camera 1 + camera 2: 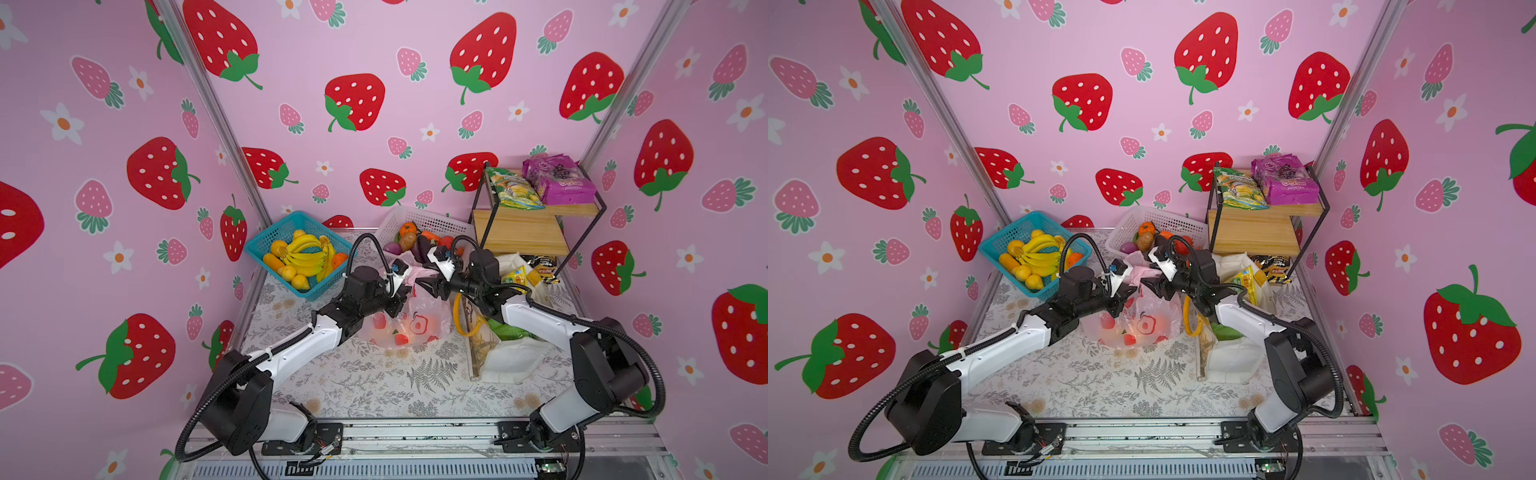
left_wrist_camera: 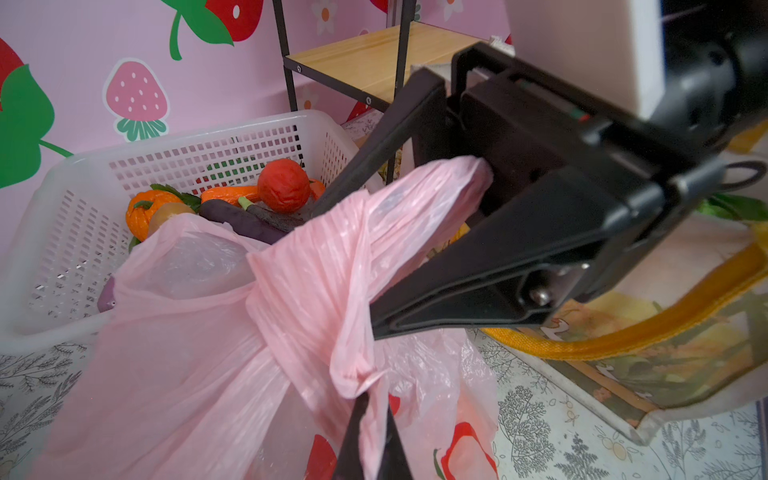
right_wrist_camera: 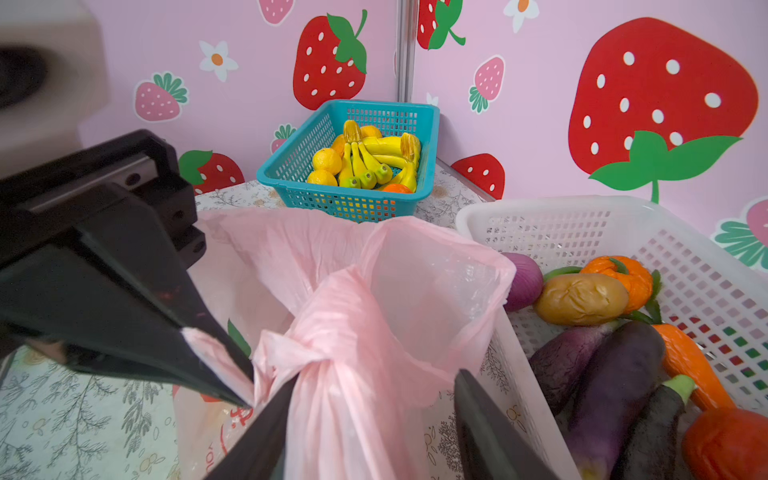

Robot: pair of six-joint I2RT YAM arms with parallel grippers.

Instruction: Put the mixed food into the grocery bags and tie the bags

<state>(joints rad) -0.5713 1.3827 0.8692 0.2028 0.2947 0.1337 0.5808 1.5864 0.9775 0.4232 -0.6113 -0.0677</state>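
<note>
left gripper (image 3: 245,390): clenched on a thin strip of handle from the pink bag (image 3: 291,249), tips pinched together; in its own wrist view the film bunches between them
right gripper (image 2: 345,270): jaws apart, straddling the other twisted handle, which runs up between them to the palm; one finger (image 3: 262,428) touches the plastic, the other stands clear
knot (image 3: 316,357): the two handles cross and wrap round each other just beside both sets of tips
pink bag on the table: between the two arms in both top views, mouth gathered upward; red shapes show through the film, prints or toys I cannot tell
white tote (image 1: 511,357): just right of the pink bag, yellow handle (image 1: 456,311) hanging at its near side; yellow crisp packet (image 1: 515,276) and green packet (image 1: 505,330) inside
white basket (image 1: 432,220): behind the pink bag, touching it, holding toy vegetables
blue basket (image 1: 272,230): far left corner, bananas and citrus inside
shelf (image 1: 523,237): far right corner, purple packet (image 1: 557,183) on top
</note>
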